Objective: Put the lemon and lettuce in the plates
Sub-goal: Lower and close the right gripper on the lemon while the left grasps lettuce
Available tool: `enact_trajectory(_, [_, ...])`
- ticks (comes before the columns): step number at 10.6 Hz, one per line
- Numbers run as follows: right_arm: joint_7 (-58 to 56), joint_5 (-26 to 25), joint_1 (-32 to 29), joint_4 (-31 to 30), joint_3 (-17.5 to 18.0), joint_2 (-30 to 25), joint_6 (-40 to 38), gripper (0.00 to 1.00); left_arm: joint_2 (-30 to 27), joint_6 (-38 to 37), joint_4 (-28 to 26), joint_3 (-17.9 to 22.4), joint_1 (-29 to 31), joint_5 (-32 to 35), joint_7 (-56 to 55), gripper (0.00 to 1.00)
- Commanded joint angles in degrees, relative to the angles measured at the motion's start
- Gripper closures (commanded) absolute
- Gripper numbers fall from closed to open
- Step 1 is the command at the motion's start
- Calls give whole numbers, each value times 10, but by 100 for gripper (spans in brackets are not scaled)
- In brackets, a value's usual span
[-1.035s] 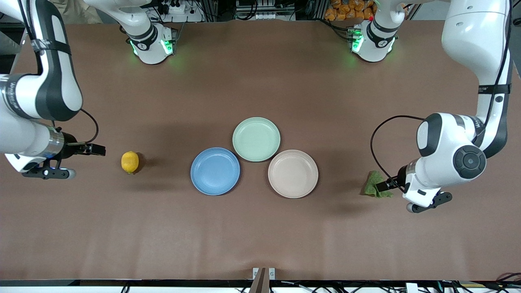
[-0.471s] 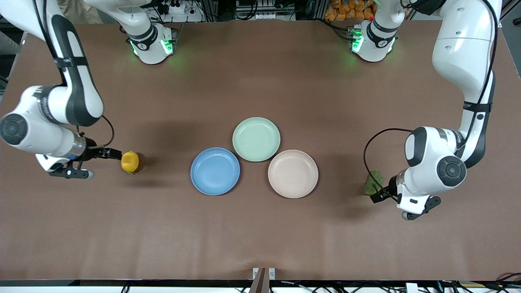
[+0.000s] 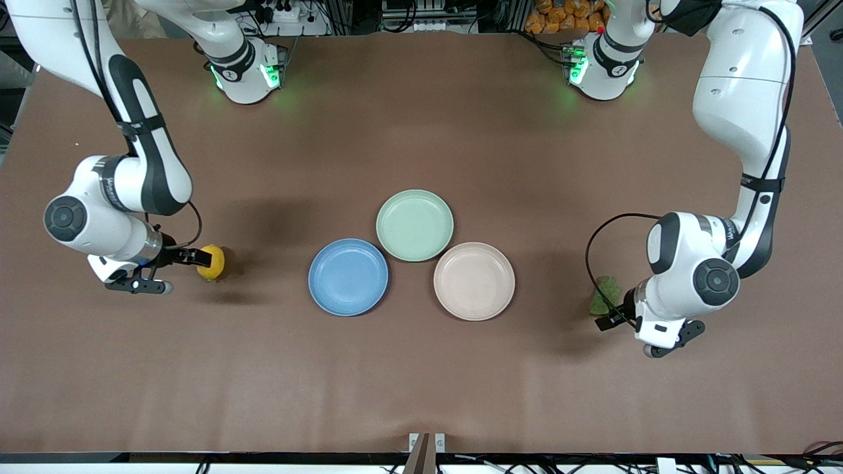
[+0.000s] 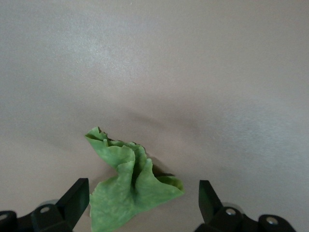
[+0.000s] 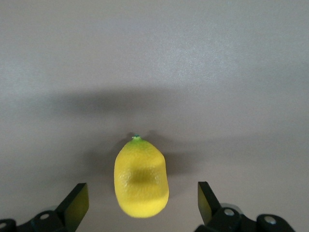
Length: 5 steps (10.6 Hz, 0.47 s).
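Observation:
The yellow lemon [image 3: 211, 262] lies on the brown table toward the right arm's end. My right gripper [image 3: 191, 259] is open, low, right beside it; in the right wrist view the lemon [image 5: 141, 177] sits between the open fingers [image 5: 77, 203]. The green lettuce [image 3: 604, 295] lies toward the left arm's end. My left gripper [image 3: 609, 318] is open at its edge; in the left wrist view the lettuce [image 4: 130, 186] lies between the fingers [image 4: 77, 198]. The blue plate [image 3: 348, 277] and the beige plate [image 3: 474, 281] stand empty mid-table.
A mint-green plate [image 3: 414, 225] stands empty just farther from the front camera, touching both other plates. Both arm bases [image 3: 247, 69] stand along the table's back edge. Brown bare table [image 3: 421, 382] lies all around.
My right gripper moved toward the lemon and now brackets it. My left gripper shifted toward the lettuce and lower. Lemon and lettuce have stayed where they were.

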Motion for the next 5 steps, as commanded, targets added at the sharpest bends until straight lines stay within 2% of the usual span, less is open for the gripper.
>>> enact_trajectory(1, [-5,11,-1,-15,2,11,38,0,16,8,1,-1,-3,18,-10,0])
enact_trajectory(5, [-5,11,7,-42,3,41,118,0,25,14,-1,-4,-4,11,-11,0])
